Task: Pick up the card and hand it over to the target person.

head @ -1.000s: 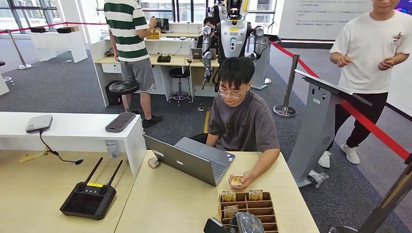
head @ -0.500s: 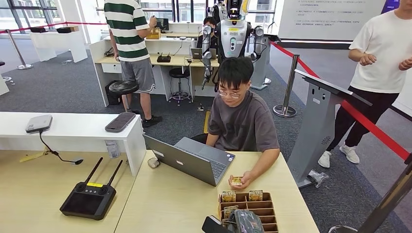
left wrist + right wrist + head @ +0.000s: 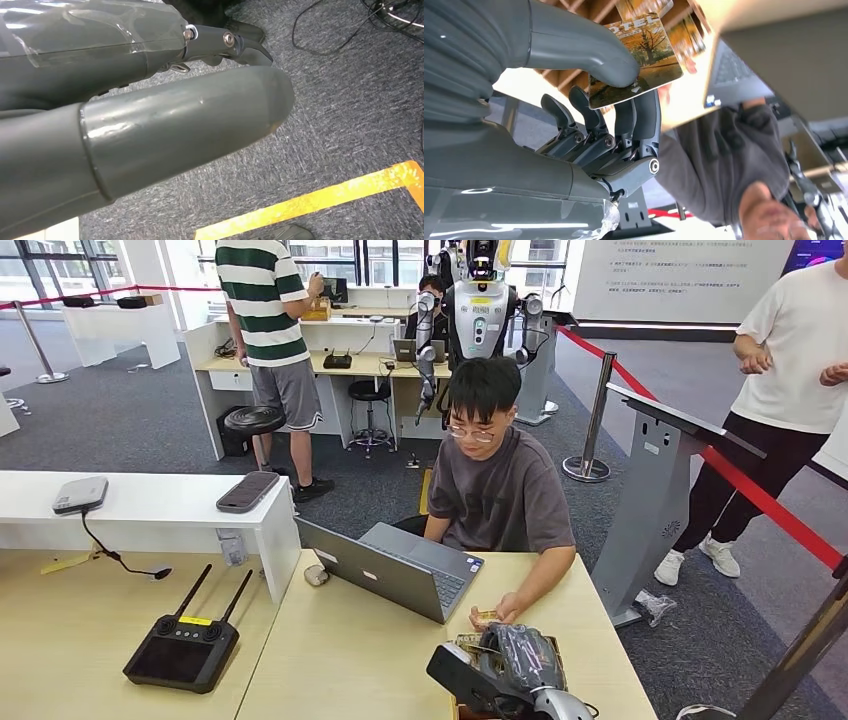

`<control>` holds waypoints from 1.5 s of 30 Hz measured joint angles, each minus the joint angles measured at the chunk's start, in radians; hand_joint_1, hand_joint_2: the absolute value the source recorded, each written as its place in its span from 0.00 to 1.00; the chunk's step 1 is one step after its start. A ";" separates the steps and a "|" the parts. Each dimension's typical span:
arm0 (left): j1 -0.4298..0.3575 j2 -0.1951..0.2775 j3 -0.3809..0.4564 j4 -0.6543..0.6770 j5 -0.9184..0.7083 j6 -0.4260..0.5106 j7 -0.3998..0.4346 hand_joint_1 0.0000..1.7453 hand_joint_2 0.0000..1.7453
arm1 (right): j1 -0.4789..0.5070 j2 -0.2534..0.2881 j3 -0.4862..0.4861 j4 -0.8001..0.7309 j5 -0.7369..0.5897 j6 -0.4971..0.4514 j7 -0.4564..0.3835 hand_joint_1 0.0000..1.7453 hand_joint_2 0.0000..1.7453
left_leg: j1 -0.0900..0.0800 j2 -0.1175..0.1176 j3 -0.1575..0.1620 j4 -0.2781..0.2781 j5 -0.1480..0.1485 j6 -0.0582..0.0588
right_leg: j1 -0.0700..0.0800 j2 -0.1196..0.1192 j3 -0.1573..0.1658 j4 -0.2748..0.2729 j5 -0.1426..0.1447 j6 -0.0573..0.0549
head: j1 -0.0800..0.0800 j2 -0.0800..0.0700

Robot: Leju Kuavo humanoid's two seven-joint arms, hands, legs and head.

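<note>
the card (image 3: 636,60) sits pinched between thumb and fingers of our right hand (image 3: 594,95), just above the wooden card tray (image 3: 574,75). we judge the pinch thin, near one edge: a quick swing toward the seated person (image 3: 495,490) could twist it loose. our left hand (image 3: 150,125) hangs over carpet; we cannot tell its fingers' state.

laptop (image 3: 400,575) left (person's hand (image 3: 497,612) ahead)
</note>
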 joint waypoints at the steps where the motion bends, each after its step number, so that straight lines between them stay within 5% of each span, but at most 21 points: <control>1: -0.001 -0.001 -0.001 -0.001 -0.002 0.000 0.002 0.00 0.00 | -0.008 0.003 -0.004 0.025 0.008 -0.009 -0.002 0.88 1.00 | 0.000 0.000 0.000 -0.001 0.001 0.000 | 0.000 0.000 0.000 -0.001 0.001 0.000 | 0.000 0.000; 13: -0.026 -0.018 -0.021 -0.003 -0.037 -0.017 0.030 0.00 0.00 | -0.111 0.115 -0.013 0.533 0.146 -0.234 -0.099 0.87 1.00 | 0.001 0.001 0.004 0.000 -0.001 -0.001 | 0.001 0.002 0.004 -0.001 0.000 0.001 | 0.000 0.000; 22: -0.038 -0.028 -0.027 0.000 -0.051 -0.019 0.039 0.00 0.00 | -0.123 0.197 0.011 0.764 0.223 -0.379 -0.130 0.87 1.00 | 0.001 0.002 0.005 -0.001 -0.002 -0.002 | 0.001 0.003 0.005 -0.001 -0.001 0.001 | 0.000 0.000; 31: -0.064 -0.003 -0.032 -0.002 -0.058 -0.079 0.043 0.00 0.00 | -0.123 0.261 0.004 0.844 0.235 -0.459 -0.153 0.85 1.00 | 0.001 0.003 0.003 -0.001 -0.001 -0.001 | 0.001 0.003 0.003 -0.001 0.000 0.000 | 0.000 0.000; 42: -0.053 -0.005 -0.030 -0.003 -0.062 -0.073 0.043 0.00 0.00 | -0.107 0.256 -0.007 0.819 0.232 -0.485 -0.164 0.81 1.00 | 0.001 0.002 0.003 -0.002 0.000 -0.001 | 0.001 0.002 0.003 -0.002 0.000 0.000 | 0.000 0.000; 43: -0.052 -0.005 -0.029 -0.003 -0.062 -0.073 0.043 0.00 0.00 | -0.106 0.256 -0.007 0.819 0.232 -0.485 -0.165 0.72 1.00 | 0.001 0.003 0.003 -0.003 0.000 -0.001 | 0.001 0.002 0.003 -0.002 0.001 0.000 | 0.000 0.000; 45: -0.052 -0.005 -0.029 -0.003 -0.061 -0.073 0.042 0.00 0.00 | -0.104 0.256 -0.007 0.816 0.232 -0.486 -0.167 0.37 1.00 | 0.001 0.002 0.003 -0.002 0.000 -0.001 | 0.001 0.002 0.003 -0.002 0.001 0.000 | 0.000 0.000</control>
